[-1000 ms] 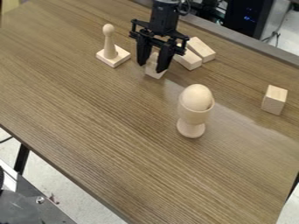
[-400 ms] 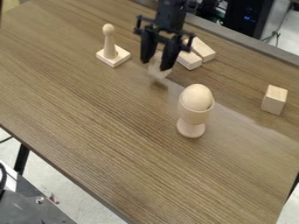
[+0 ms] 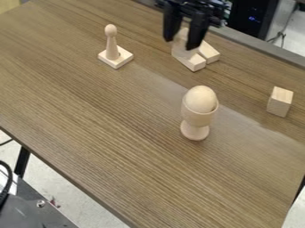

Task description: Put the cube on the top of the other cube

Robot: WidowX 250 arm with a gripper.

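My gripper (image 3: 183, 41) hangs at the top of the view, shut on a pale wooden cube (image 3: 182, 43). The held cube is above the table and overlaps the left part of two wooden blocks lying side by side behind it. Another wooden cube (image 3: 280, 101) stands alone on the table at the right, well apart from the gripper.
A wooden egg in a cup (image 3: 199, 112) stands mid-table, in front of the gripper and the lone cube. A peg on a square base (image 3: 115, 56) is at upper left. The near block (image 3: 193, 62) and far block (image 3: 208, 52) lie below the gripper.
The gripper has lifted the cube off the table and carried it up and to the right, from beside the blocks to over them. Other things stayed put.
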